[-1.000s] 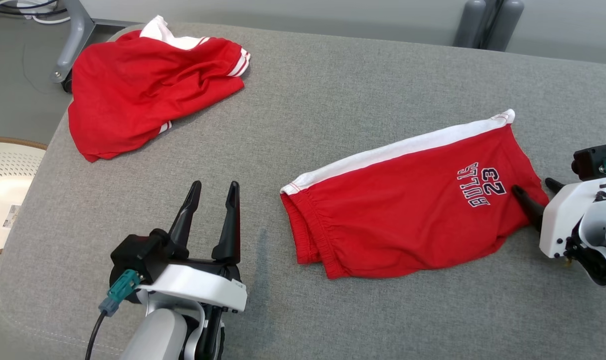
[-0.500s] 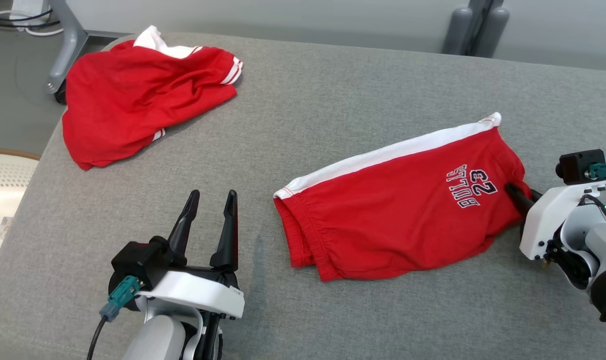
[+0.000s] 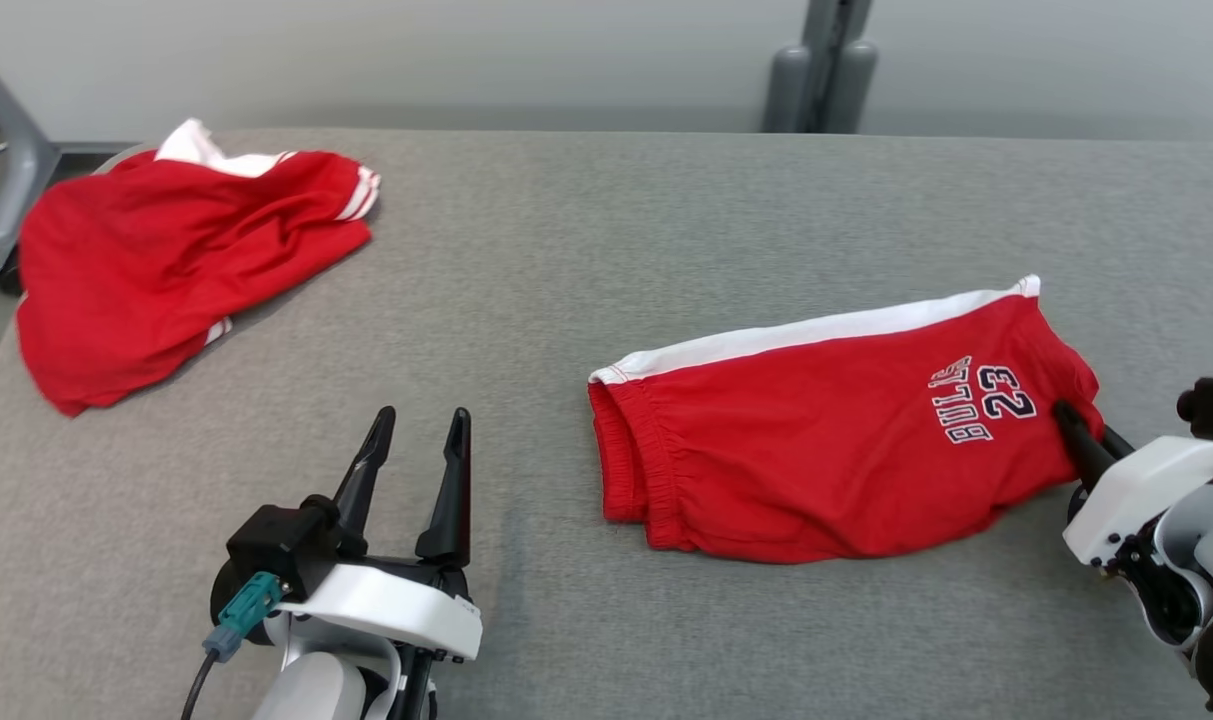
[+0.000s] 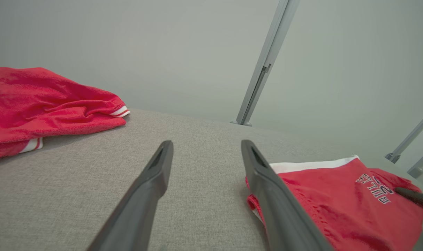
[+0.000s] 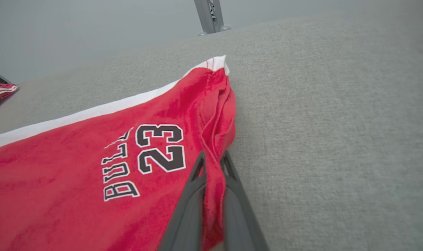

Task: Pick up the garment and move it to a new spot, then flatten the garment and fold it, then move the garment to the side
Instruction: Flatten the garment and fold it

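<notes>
The garment (image 3: 816, 440) is a pair of red shorts with a white side stripe and "BULLS 23" print, lying folded flat at the right of the grey padded table (image 3: 606, 250). My right gripper (image 3: 1074, 418) is shut on its right hem. In the right wrist view a fold of the red garment (image 5: 92, 157) is pinched between the right gripper (image 5: 213, 157) fingers. My left gripper (image 3: 421, 420) stands open over bare table, left of the waistband and not touching it. In the left wrist view the left gripper (image 4: 206, 146) has nothing between its fingers, and the garment (image 4: 337, 209) lies at the lower right.
A second red garment with white stripes (image 3: 166, 250) lies crumpled at the table's far left corner, also seen as a red garment (image 4: 40, 101) in the left wrist view. A grey post (image 3: 821, 60) stands behind the table's far edge.
My right gripper has shut on the garment's right hem. The head camera has turned, shifting the whole picture. The left gripper has stayed open but moved a little over the table.
</notes>
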You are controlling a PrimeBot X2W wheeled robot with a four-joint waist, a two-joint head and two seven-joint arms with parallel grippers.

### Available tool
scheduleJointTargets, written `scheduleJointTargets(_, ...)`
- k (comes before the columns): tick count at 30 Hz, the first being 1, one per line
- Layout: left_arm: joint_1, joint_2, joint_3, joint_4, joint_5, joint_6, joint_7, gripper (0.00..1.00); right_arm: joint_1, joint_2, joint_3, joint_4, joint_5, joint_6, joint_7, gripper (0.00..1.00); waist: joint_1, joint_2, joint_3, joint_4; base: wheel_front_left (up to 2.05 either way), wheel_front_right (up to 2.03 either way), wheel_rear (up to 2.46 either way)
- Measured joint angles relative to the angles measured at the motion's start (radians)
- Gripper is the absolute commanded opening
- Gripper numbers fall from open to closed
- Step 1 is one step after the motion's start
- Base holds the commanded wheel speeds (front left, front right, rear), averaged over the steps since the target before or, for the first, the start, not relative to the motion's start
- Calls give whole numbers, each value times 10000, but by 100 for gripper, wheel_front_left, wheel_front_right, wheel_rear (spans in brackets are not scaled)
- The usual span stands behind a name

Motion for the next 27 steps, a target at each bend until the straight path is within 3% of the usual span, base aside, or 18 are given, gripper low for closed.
scheduleJointTargets(12,41,75,127,148,274,44,0,100,1170,274,-2589,-430,-1400,-2,-42,0,0,0,-206,-961,0,0,0)
scheduleJointTargets(22,42,54,207,376,420,4,0,100,1470,414,-3797,-449,-2556,-2,-42,0,0,0,-374,-816,0,0,0)
scheduleJointTargets(27,76,27,393,443,447,35,0,100,1184,382,-3810,-740,-3434,-2,-42,0,0,0,-497,-584,0,0,0)
